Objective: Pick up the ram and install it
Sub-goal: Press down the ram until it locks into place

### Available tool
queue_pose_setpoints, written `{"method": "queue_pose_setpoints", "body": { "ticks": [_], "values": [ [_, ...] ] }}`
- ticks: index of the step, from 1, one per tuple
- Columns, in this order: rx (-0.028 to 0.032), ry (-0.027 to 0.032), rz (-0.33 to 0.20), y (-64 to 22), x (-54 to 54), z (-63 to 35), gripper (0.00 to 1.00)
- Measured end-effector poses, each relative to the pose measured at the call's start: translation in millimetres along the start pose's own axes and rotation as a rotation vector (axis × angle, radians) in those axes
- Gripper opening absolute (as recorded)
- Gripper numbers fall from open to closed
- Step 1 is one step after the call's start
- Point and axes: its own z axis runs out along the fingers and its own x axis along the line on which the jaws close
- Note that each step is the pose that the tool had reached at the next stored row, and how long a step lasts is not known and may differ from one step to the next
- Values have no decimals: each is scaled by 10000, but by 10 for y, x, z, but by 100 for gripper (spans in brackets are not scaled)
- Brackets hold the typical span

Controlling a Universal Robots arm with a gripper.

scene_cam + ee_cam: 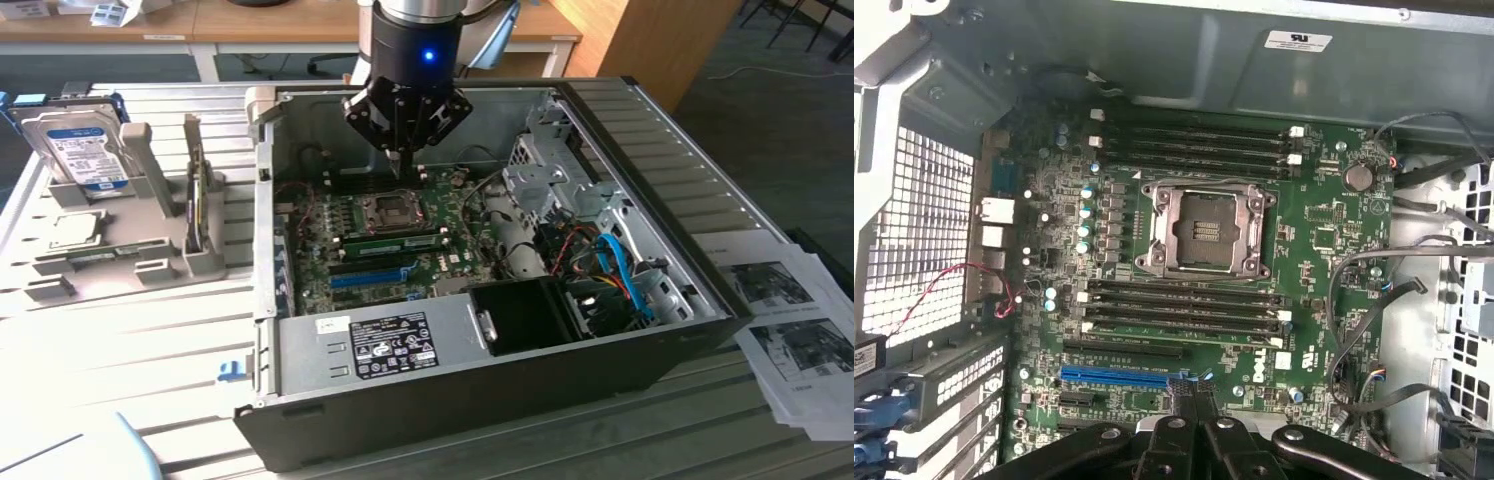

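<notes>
Gripper (404, 152) closed, empty, above motherboard (387, 240) inside open computer case (534, 360); ram (200, 215) upright in grey holder (134, 250).

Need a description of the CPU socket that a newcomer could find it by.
Look into the open PC case, at the green motherboard inside. The CPU socket sits mid-board between two banks of long dark slots. It alone is square, with a silver metal frame; the dark slots and the blue slot are long and narrow.
</notes>
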Motion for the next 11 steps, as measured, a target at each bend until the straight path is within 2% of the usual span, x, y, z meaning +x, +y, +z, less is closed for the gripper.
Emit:
{"method": "queue_pose_setpoints", "body": {
  "ticks": [5,11],
  "values": [
    [0,-9,506,0,0,3,9],
    [-1,-10,539,0,0,4,9]
  ]
}}
